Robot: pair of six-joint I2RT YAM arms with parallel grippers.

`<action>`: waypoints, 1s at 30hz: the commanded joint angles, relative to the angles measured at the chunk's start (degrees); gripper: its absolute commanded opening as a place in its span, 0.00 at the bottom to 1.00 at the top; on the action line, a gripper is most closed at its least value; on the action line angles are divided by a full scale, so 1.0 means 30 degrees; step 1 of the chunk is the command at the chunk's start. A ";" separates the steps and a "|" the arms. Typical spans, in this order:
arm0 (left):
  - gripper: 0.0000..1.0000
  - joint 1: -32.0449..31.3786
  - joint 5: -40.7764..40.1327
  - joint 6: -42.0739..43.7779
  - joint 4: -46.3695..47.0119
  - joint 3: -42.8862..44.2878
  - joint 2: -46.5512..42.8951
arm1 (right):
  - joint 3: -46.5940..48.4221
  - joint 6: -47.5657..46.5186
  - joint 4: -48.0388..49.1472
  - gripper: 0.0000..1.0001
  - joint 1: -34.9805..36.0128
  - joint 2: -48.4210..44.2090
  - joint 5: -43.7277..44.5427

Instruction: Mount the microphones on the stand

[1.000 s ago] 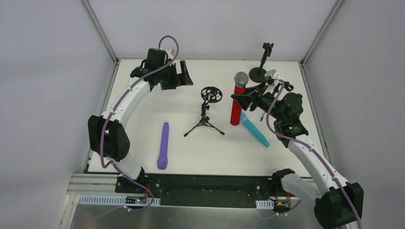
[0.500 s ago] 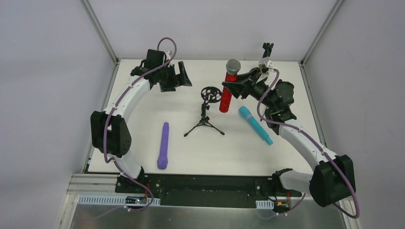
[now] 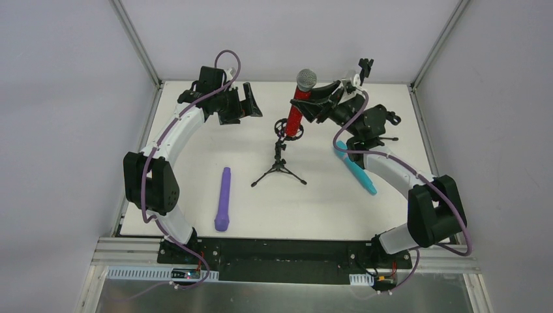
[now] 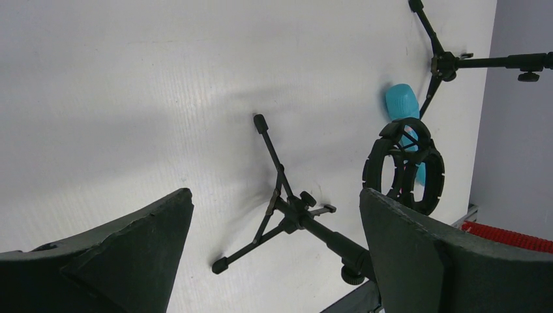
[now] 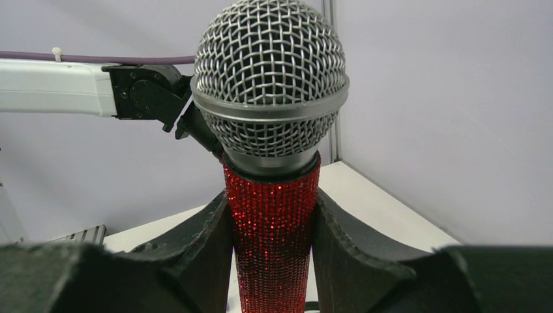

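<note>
Jaws of left gripper (image 3: 251, 105): spread wide, empty, left of stand (image 3: 280, 164).
Ring (image 3: 282, 128): atop stand, beneath microphone's tail.
Red microphone (image 3: 297, 111): near upright, head up, pinched by right gripper (image 5: 272, 225), the nearer arm; path runs upward.

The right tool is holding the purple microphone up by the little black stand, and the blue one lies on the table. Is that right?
Not quite. The right tool holds the red microphone; the right wrist view shows it. The purple one lies on the table. The rest fits: it is up by the little black stand, and the blue one lies on the table.
</note>
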 commanded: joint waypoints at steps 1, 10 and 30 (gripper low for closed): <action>0.99 0.0181 0.0506 -0.0245 -0.0053 0.0746 -0.0265 | 0.1765 0.0132 0.3373 0.00 0.0127 0.0018 -0.0486; 0.99 0.0183 0.0763 -0.0378 -0.0057 0.0780 -0.0030 | 0.2145 -0.0420 0.3405 0.00 0.0226 0.0178 -0.0561; 0.99 0.0212 0.1185 -0.0482 -0.0061 0.0803 0.0160 | 0.1361 -0.1381 0.4556 0.00 0.0274 0.2706 0.1342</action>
